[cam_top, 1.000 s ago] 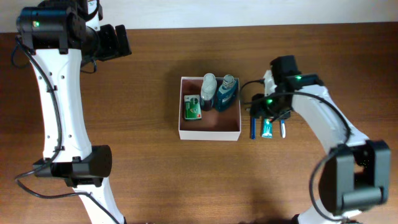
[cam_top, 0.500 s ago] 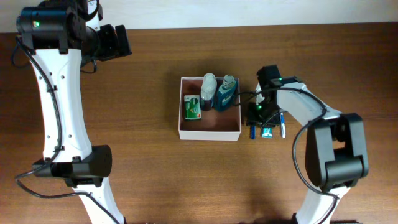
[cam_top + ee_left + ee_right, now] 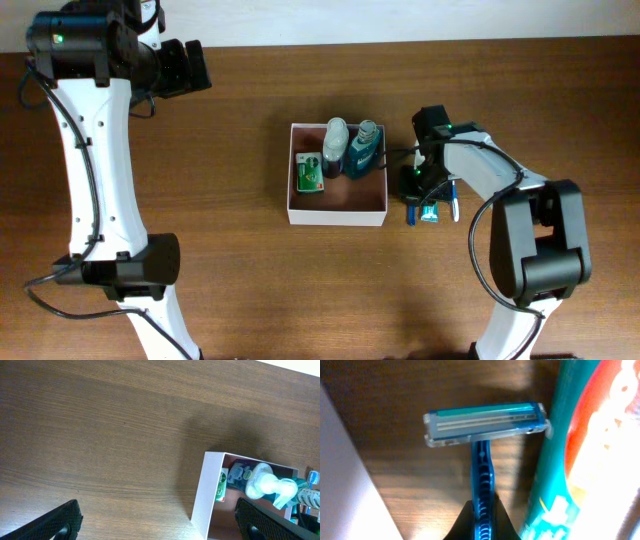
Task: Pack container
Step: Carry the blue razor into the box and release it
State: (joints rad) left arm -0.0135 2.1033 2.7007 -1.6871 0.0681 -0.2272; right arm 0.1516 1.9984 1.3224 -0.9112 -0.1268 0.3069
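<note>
The container is a shallow white-walled box with a pinkish floor at mid-table. It holds a green box, a white-capped bottle and a teal bottle. Just right of it, my right gripper is low over the table and shut on the handle of a blue razor, whose head points away from the jaws. My left gripper hangs open and empty at the far left, high above the table; its view shows the container's wall.
A teal and red toothpaste tube lies right beside the razor, also seen from overhead as the tube. A toothbrush lies just beyond it. The container's white wall stands close on the razor's other side.
My right gripper has come down over the razor, and its jaws have closed on the handle. The left arm has not moved.
</note>
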